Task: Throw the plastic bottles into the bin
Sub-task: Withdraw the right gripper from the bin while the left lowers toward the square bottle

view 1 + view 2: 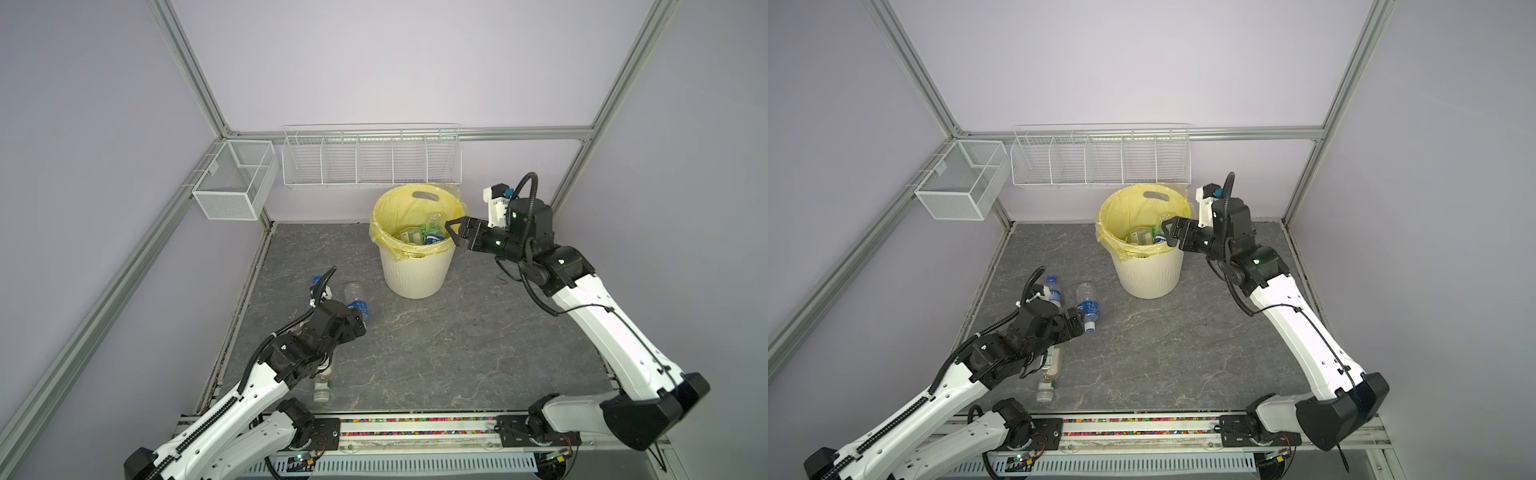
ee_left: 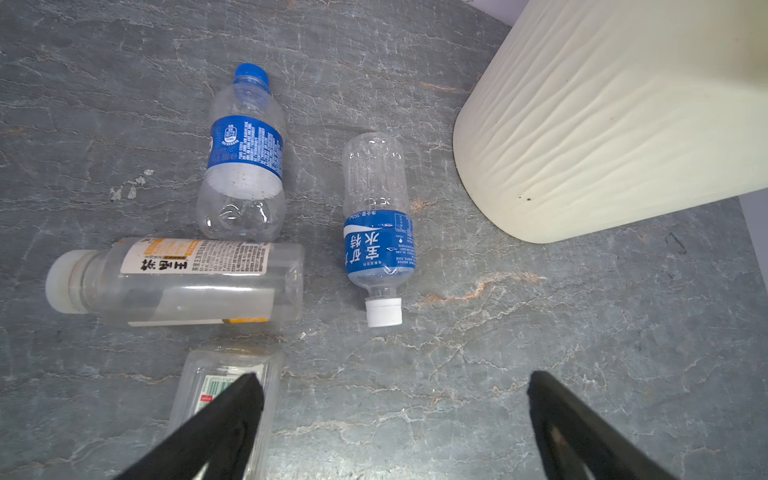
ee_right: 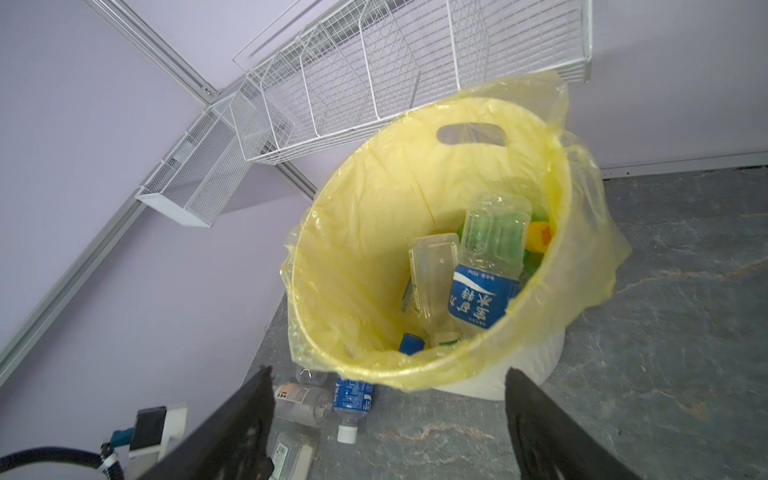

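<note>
1. Bin (image 1: 415,270), table's (image 1: 457,353) 12 o'clock: holds several bottles (image 3: 484,291), perhaps six; pile obscures count.
2. Loose bottles (image 2: 378,232), four, lying at bin's 8 o'clock: not yet binned.
3. Right gripper (image 3: 388,372), rim's 3 o'clock: jaws spread, empty.
4. Left gripper (image 2: 395,380), over loose bottles: jaws spread, empty.

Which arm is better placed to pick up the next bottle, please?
Left: the left hand, open, hangs just above the bottles lying on the table, while the right hand, open and empty, is at the bin.
</note>
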Action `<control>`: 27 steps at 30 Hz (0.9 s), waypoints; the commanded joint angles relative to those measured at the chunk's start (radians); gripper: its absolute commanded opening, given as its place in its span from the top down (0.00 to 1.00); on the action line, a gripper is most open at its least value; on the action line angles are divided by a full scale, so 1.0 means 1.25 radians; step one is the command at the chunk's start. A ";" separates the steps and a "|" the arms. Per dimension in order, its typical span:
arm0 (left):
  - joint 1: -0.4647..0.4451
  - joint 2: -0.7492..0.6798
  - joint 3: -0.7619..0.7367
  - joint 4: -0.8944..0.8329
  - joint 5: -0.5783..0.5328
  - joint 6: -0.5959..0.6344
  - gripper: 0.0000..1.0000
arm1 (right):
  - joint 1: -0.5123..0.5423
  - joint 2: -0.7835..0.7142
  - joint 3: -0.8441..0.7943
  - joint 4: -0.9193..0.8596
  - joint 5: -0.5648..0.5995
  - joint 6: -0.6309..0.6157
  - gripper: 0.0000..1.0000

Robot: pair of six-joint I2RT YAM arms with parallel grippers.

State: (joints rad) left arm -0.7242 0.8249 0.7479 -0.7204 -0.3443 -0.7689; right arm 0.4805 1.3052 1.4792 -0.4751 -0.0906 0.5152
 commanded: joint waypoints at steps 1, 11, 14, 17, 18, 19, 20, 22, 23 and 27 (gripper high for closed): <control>0.006 -0.001 0.026 -0.029 -0.014 -0.022 0.01 | 0.004 -0.057 -0.076 -0.015 0.028 -0.029 0.12; 0.006 -0.010 0.012 -0.079 -0.023 -0.084 0.01 | 0.003 -0.180 -0.252 -0.049 0.048 -0.045 0.12; 0.006 -0.015 0.002 -0.101 -0.029 -0.110 0.01 | 0.003 -0.195 -0.284 -0.049 0.035 -0.046 0.12; 0.008 -0.022 -0.010 -0.120 -0.037 -0.130 0.01 | 0.003 -0.202 -0.307 -0.048 0.032 -0.047 0.12; 0.009 -0.024 -0.014 -0.121 -0.034 -0.131 0.01 | 0.002 -0.203 -0.313 -0.048 0.032 -0.048 0.12; 0.011 -0.028 -0.019 -0.122 -0.030 -0.133 0.01 | 0.003 -0.205 -0.320 -0.048 0.032 -0.048 0.12; 0.013 -0.030 -0.025 -0.123 -0.028 -0.134 0.01 | 0.003 -0.207 -0.327 -0.047 0.034 -0.047 0.12; 0.020 -0.037 -0.039 -0.123 -0.021 -0.135 0.01 | 0.003 -0.211 -0.338 -0.045 0.035 -0.047 0.12; 0.025 -0.038 -0.048 -0.123 -0.016 -0.136 0.01 | 0.002 -0.212 -0.343 -0.043 0.035 -0.047 0.12; 0.065 -0.052 -0.086 -0.096 0.031 -0.101 0.01 | 0.002 -0.221 -0.360 -0.039 0.035 -0.042 0.12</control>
State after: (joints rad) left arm -0.6689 0.7757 0.6708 -0.8276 -0.3374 -0.9039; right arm 0.4805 1.0557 1.0500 -0.5411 -0.0452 0.4736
